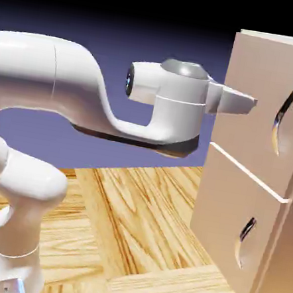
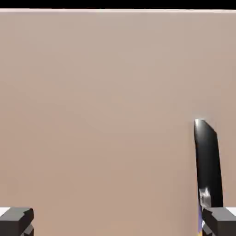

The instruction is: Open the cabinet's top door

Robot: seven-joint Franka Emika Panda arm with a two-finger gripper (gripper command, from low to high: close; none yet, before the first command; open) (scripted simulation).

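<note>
The claw [image 1: 249,102] points level at the cabinet [image 1: 229,210], its fingers [image 2: 16,220] spread wide with nothing between them. In the exterior view it sits close to the top door [image 1: 250,106], near that panel's upper left part, while the long handle [image 1: 282,121] lies further right on the same panel. The hand view agrees: bare beige panel fills the gap between the fingers, and the dark curved handle stands just above the right finger, off the middle.

The main risk, as I judge it, is closing here: the fingers would meet on flat wood and catch nothing. Pushing straight ahead would ram the tips into the panel, press the door shut harder and perhaps shove the cabinet. The claw needs to shift sideways until the handle sits between the fingers, and a careless shift could knock one finger against the handle's edge.

Below, the lower panel with its shorter handle [image 1: 245,241] is the wrong target. The wooden surface [image 1: 135,228] shows nothing else, and nothing stands between claw and door.
</note>
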